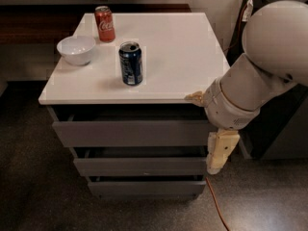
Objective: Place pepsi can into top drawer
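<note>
The pepsi can (131, 63), dark blue with a silver top, stands upright near the middle of the white cabinet top (183, 47). The top drawer (130, 133) is the uppermost grey front under the white top; its inside does not show. My gripper (201, 133) is at the cabinet's front right corner, empty and open. One tan finger (194, 98) touches or nearly touches the top's front edge. The other finger (219, 150) hangs down beside the right ends of the drawers. The gripper is well to the right of the can and below it.
A red Coca-Cola can (104, 24) stands at the back left of the top, and a white bowl (76, 49) sits in front of it. Two lower grey drawers (139, 166) are beneath. An orange cable (216, 206) lies on the floor at the right. Dark equipment (284, 129) stands right of the cabinet.
</note>
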Available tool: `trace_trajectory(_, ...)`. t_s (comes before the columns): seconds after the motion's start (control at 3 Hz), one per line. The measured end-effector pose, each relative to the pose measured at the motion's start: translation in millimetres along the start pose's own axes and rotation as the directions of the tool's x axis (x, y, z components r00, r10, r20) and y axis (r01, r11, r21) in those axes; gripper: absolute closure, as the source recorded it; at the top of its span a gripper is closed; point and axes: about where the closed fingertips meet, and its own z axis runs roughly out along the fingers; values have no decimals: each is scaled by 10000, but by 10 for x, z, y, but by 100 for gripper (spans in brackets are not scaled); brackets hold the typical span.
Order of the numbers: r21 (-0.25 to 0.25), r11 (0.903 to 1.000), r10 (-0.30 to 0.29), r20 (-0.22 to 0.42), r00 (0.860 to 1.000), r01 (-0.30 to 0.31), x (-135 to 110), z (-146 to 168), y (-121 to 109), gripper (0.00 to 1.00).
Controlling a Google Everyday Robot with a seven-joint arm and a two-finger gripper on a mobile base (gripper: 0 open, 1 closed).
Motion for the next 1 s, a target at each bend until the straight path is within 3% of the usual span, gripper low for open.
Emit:
trace_trajectory(0.67,-68,10000,-23,58,10000,23,-1,76,-2,0)
trace_trajectory(1.0,30,9998,-208,210,9996,207,-29,270,-67,0)
